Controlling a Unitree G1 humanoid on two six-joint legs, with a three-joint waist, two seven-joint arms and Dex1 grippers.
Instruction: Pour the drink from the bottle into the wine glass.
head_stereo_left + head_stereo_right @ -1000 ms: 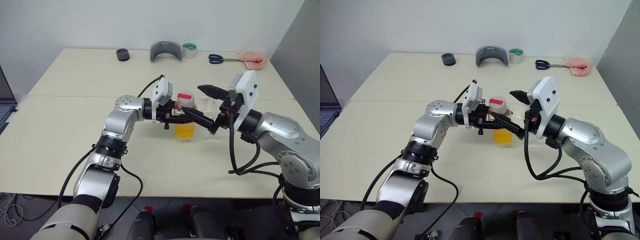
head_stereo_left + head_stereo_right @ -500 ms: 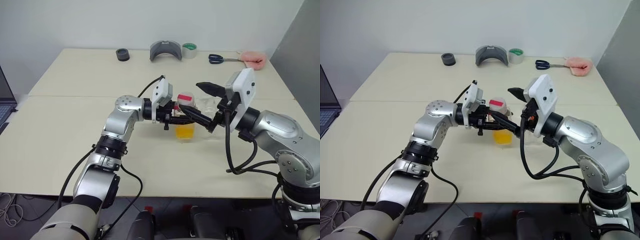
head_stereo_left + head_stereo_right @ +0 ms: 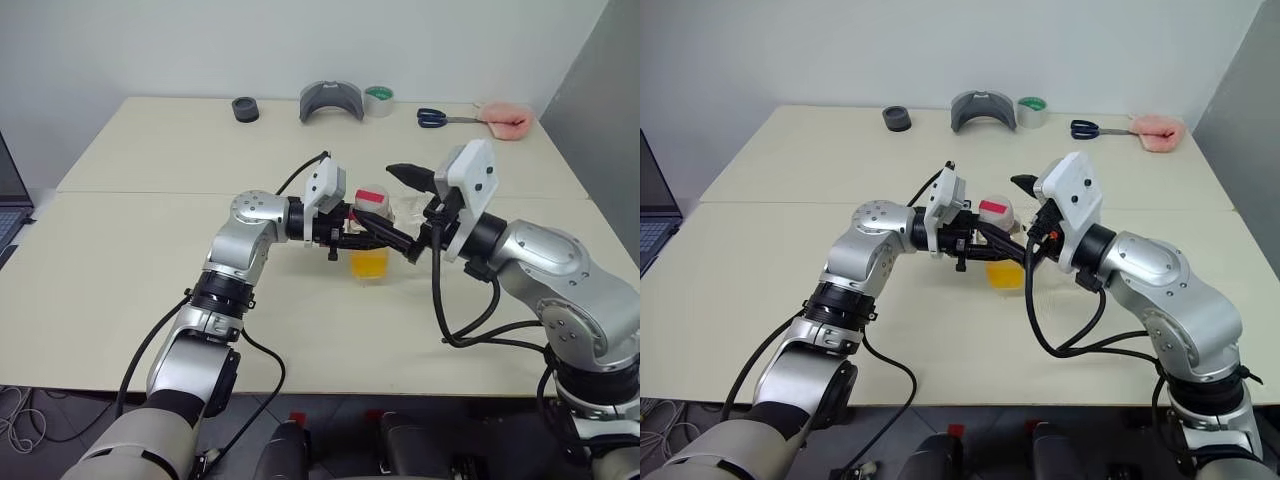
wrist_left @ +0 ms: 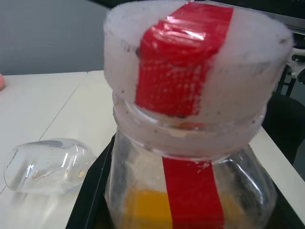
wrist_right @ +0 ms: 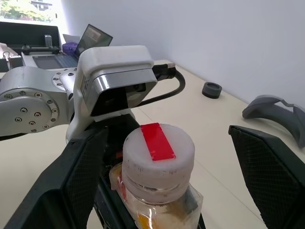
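My left gripper (image 3: 360, 232) is shut on the bottle (image 3: 368, 245), holding it upright over the middle of the table (image 3: 150, 270). The bottle is clear, with a red strip and a white cap (image 5: 158, 151) with red tape on top. Orange drink (image 3: 369, 263) fills its lower part. My right gripper (image 3: 396, 203) is open, with one finger on each side of the cap (image 3: 371, 197) and clear of it. The wine glass (image 4: 47, 164) lies on its side on the table to the right of the bottle; its stem is hidden.
Along the table's far edge sit a black ring (image 3: 245, 109), a grey curved piece (image 3: 331, 101), a tape roll (image 3: 378, 99), scissors (image 3: 440, 118) and a pink object (image 3: 503, 118). A laptop (image 3: 8, 205) stands off the left side.
My right gripper has edged slightly left, closer around the cap, still open. The left gripper and the bottle have stayed put.
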